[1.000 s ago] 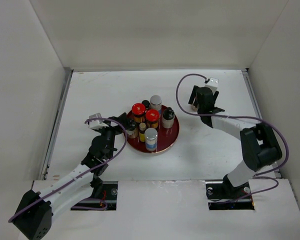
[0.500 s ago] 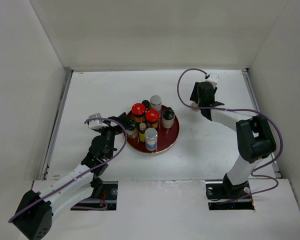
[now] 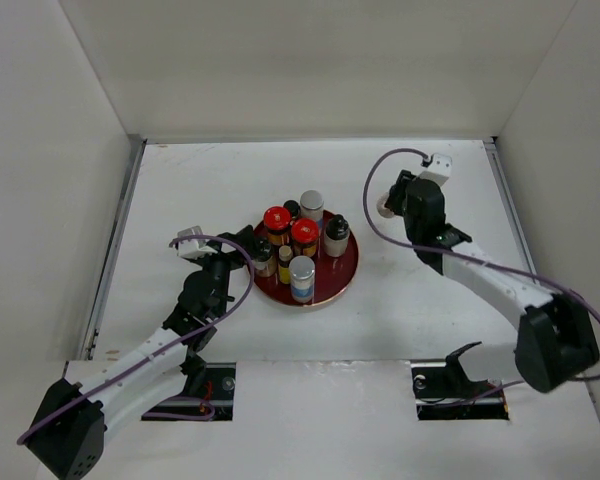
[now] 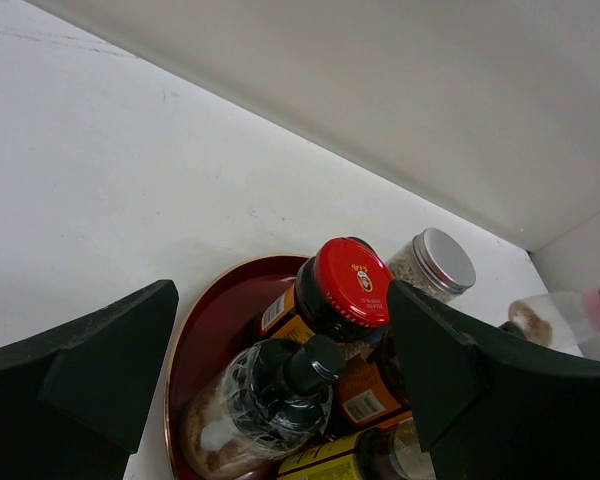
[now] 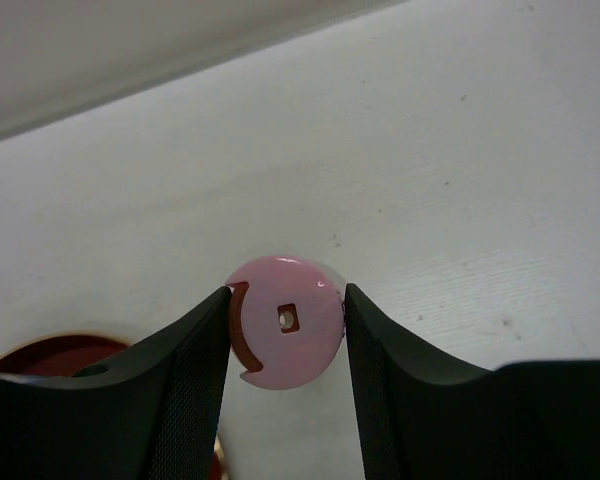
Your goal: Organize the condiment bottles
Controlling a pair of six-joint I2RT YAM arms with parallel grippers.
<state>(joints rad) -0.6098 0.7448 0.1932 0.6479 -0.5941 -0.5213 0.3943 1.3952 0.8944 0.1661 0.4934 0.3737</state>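
right wrist view: the right tool [image 5: 286,300] is clamping the pink-capped bottle [image 5: 285,320] across its cap, with the long axis pointing straight at the camera. whether its base is touching the counter [image 5: 460,180] cannot be told. the dark-red plate [image 5: 40,352] is lying toward the lower left, apart from it. the left tool [image 4: 282,298] is standing with fingers wide apart, facing the black-capped bottle [image 4: 300,375], so the right arm is likely doing the carry.

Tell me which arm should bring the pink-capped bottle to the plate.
Right. The right gripper is closed on the pink-capped bottle, right of the plate. The left gripper sits open at the plate's left rim.
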